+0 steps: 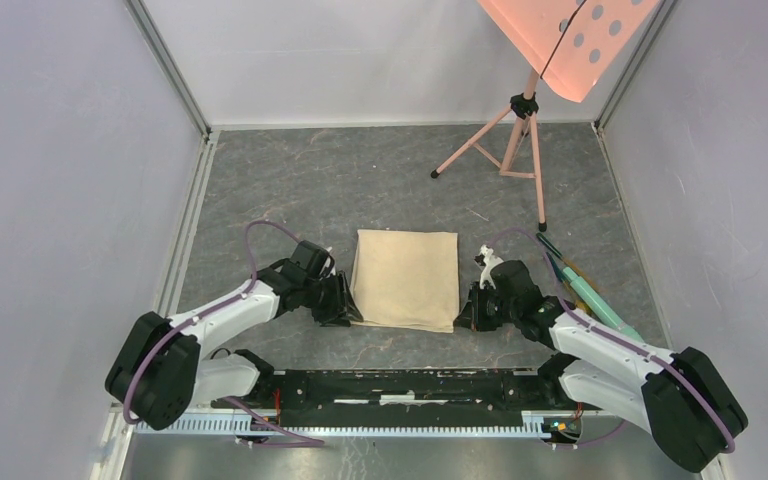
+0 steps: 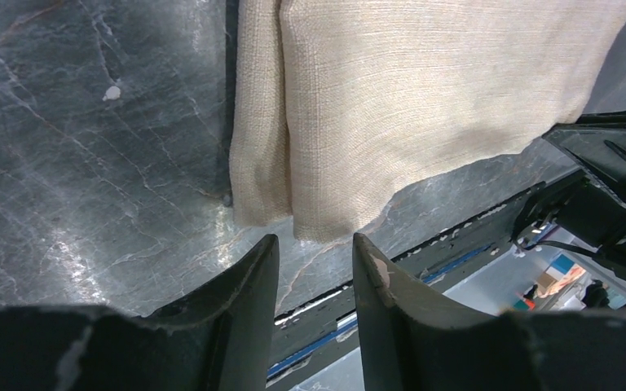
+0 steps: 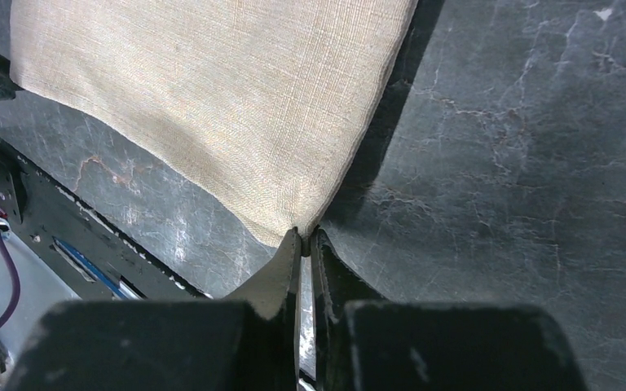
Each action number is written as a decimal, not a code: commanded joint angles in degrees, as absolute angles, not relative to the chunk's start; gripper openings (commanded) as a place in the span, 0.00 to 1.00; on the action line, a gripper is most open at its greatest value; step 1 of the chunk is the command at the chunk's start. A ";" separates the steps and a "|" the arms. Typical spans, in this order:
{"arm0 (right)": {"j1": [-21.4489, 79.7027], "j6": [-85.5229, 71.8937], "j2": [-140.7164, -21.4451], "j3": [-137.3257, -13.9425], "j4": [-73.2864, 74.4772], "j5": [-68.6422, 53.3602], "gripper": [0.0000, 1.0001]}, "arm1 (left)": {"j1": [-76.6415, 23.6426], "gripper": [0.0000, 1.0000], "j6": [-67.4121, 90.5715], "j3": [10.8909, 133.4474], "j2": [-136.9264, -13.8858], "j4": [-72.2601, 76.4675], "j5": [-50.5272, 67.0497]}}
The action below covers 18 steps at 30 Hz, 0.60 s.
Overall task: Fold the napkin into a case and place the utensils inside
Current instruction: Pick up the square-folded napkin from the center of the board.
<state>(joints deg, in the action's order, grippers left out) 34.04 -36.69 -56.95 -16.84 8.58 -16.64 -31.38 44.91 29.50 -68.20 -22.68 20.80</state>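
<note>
The beige napkin [image 1: 406, 278] lies flat mid-table, doubled, with two layers showing at its left edge [image 2: 391, 98]. My left gripper [image 1: 346, 308] is open at the napkin's near left corner; in the left wrist view [image 2: 315, 243] that corner hangs just beyond the fingertips, not between them. My right gripper [image 1: 466, 316] is shut on the near right corner of the napkin [image 3: 236, 106], pinched at the tips [image 3: 303, 238]. A slim gold-coloured utensil [image 1: 576, 271] lies at the right beside a mint-green cylinder [image 1: 600, 300], partly hidden by my right arm.
A pink tripod [image 1: 513, 140] with an orange panel [image 1: 570, 40] stands at the back right. White walls close in the table on three sides. The black base rail [image 1: 410, 385] runs along the near edge. My right arm shows in the left wrist view [image 2: 611, 187].
</note>
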 commanded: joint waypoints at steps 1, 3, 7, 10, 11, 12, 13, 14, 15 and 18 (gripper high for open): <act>34.34 -37.13 -56.30 -16.13 6.62 -16.48 0.05 | -31.64 0.45 41.52 31.25 -69.80 -22.44 19.70; 34.35 -37.26 -56.33 -15.99 6.17 -16.70 0.03 | -31.65 0.44 41.49 31.19 -70.43 -21.85 19.69; 34.35 -37.16 -56.23 -16.20 5.78 -17.12 0.00 | -31.77 0.35 41.60 31.03 -70.79 -20.94 19.90; 34.36 -36.90 -55.88 -16.56 5.88 -17.14 0.00 | -31.65 0.27 41.62 31.29 -69.82 -21.23 19.40; 34.32 -36.89 -55.73 -16.75 5.85 -17.22 0.00 | -31.71 0.24 41.63 31.50 -69.39 -21.43 19.28; 34.34 -36.82 -55.56 -16.93 5.96 -17.23 0.00 | -31.64 0.23 41.68 31.68 -68.96 -21.60 19.25; 34.36 -36.78 -55.25 -17.08 6.09 -17.18 0.00 | -31.64 0.22 41.66 31.80 -68.47 -21.77 19.19; 34.27 -36.68 -55.04 -17.18 6.06 -17.18 0.00 | -31.64 0.20 41.71 31.93 -67.94 -22.03 19.03; 34.34 -36.59 -54.76 -17.38 6.20 -17.23 0.00 | -31.66 0.12 41.66 32.21 -67.67 -22.46 18.84; 34.32 -36.48 -54.29 -18.04 6.63 -17.36 0.00 | -31.64 0.05 41.23 33.50 -66.58 -24.55 17.75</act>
<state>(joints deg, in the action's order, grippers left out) 34.13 -36.82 -55.57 -16.25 7.60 -16.80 -31.38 43.05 30.17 -68.86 -23.00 19.51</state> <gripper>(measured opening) 0.057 0.082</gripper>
